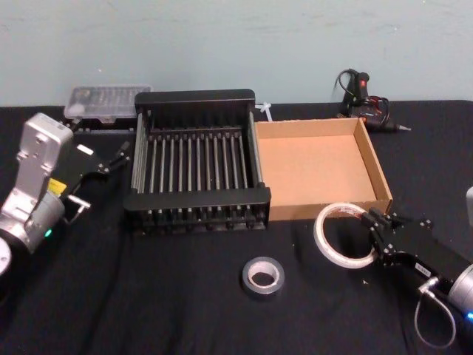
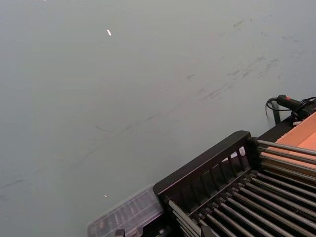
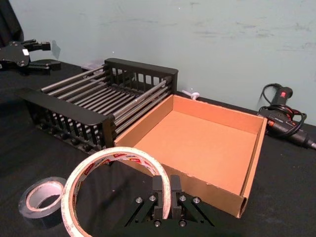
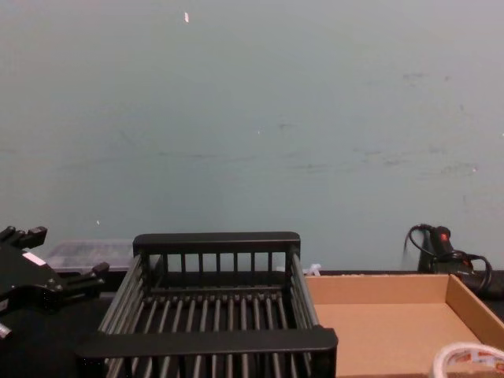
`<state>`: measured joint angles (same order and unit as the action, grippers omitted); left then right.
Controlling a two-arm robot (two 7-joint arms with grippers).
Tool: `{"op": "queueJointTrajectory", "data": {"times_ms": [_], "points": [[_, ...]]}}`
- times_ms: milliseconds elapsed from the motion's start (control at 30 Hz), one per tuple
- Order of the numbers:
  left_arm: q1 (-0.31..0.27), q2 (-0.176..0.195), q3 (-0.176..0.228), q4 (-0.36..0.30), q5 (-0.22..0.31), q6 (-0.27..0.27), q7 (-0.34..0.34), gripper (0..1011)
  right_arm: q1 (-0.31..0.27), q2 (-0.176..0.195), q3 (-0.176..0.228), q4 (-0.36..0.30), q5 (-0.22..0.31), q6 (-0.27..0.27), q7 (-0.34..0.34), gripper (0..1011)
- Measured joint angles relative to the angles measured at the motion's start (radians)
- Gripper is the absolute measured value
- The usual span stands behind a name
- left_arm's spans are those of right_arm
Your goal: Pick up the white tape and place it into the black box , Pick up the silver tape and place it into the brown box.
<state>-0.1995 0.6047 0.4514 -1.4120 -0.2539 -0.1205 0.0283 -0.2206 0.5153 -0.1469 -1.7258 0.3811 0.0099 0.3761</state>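
My right gripper (image 1: 375,225) is shut on the rim of the white tape (image 1: 341,237), a ring with red print that it holds tilted just in front of the brown box (image 1: 310,170). From the right wrist, the fingers (image 3: 157,190) pinch the white tape (image 3: 94,170) at its near edge. The silver tape (image 1: 263,276) lies flat on the black cloth, to the left of the white roll and in front of the black box (image 1: 196,197). Left of that crate, my left gripper (image 1: 103,176) hangs open and holds nothing. The black box (image 4: 216,340) and brown box (image 3: 197,143) stand side by side.
A clear plastic case (image 1: 107,103) lies behind the crate's left corner. A black glue gun (image 1: 366,100) with its cable rests behind the cardboard tray. A small white object (image 1: 264,111) sits between the two boxes at the back. Open black cloth stretches along the table's front.
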Motion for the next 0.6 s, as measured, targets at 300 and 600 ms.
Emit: {"op": "queueJointTrajectory", "data": {"times_ms": [300,600], "points": [[0.0,0.0,0.0,0.0,0.0,0.0,0.0,1001,0.02,-0.017,0.007,0.007,0.005,-0.004,-0.021,98],[0.0,0.0,0.0,0.0,0.0,0.0,0.0,1001,0.068,-0.041,0.008,0.033,0.012,0.009,-0.037,98]]}}
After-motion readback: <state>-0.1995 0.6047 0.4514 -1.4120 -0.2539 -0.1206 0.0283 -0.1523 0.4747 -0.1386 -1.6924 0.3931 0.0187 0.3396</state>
